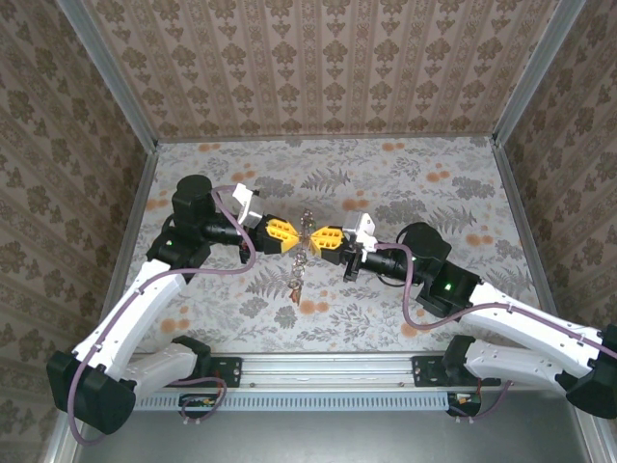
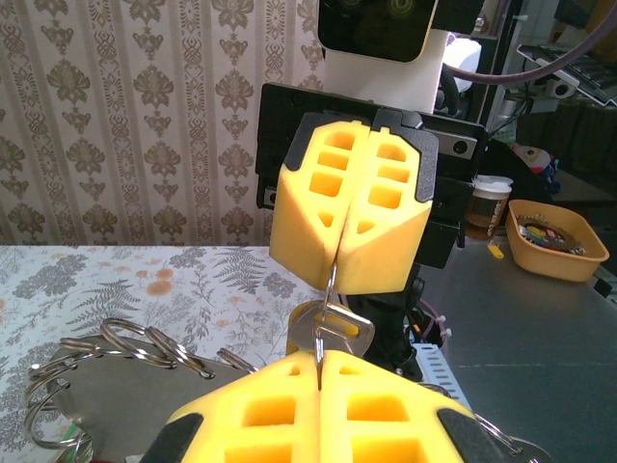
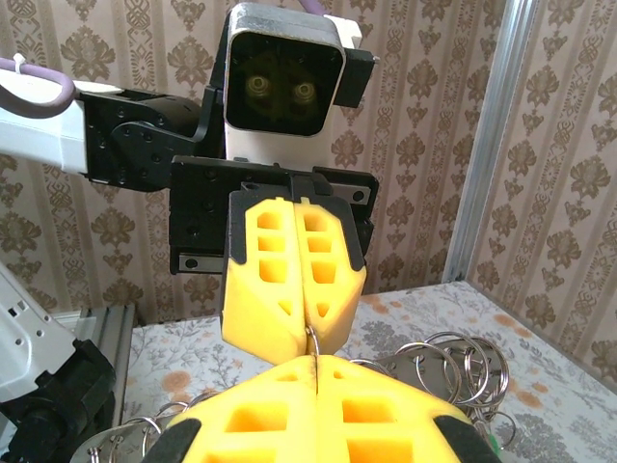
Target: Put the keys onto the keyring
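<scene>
Both sets of yellow fingers are closed, meeting tip to tip across the keyring (image 1: 307, 230). The left fingers (image 1: 288, 233) pinch it from its left side and the right fingers (image 1: 322, 236) from its right. The keyring is held up off the patterned bench (image 1: 424, 183) between them.

From the left wrist, a thin grey wire of the keyring (image 2: 330, 294) runs out of the seam of the right fingers (image 2: 339, 258) and into the seam of the left fingers (image 2: 319, 371). Each pair therefore looks clamped on the loop itself. Directly below the keyring, a metal strip with rings along it stretches out front and back. A flat silver key head (image 2: 339, 333) sits just under the wire. Beside the keyring a cluster of small wire rings (image 2: 130, 342) fans out (the right wrist catches it too (image 3: 453, 359)).

As for progress, the only key I can make out is the silver one at the wire, so how far the threading has come is unclear. Whether that key is fully on the loop, or only part-way round the wire, is too small to tell. What seems next is to finish working that silver key along the wire and then let go.
</scene>
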Motion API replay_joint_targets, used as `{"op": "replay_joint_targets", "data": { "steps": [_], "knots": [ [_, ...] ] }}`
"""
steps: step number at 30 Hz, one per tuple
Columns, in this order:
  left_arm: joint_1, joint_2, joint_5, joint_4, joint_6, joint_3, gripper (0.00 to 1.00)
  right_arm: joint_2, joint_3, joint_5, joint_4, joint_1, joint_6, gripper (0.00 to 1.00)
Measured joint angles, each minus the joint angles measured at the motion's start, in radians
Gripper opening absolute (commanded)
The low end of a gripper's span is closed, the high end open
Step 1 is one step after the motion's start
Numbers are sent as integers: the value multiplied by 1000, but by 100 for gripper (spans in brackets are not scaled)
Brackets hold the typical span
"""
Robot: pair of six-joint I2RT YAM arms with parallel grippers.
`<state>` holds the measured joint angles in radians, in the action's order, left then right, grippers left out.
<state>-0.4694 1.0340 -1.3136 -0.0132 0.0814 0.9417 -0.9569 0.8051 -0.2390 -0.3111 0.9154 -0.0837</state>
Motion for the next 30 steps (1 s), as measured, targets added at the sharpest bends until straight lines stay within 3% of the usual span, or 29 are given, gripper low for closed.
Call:
{"op": "replay_joint_targets", "data": {
  "steps": [30],
  "knots": [
    [1, 0, 1, 1, 0, 0, 0, -23, 10, 0, -13, 1, 0, 0]
  ]
}}
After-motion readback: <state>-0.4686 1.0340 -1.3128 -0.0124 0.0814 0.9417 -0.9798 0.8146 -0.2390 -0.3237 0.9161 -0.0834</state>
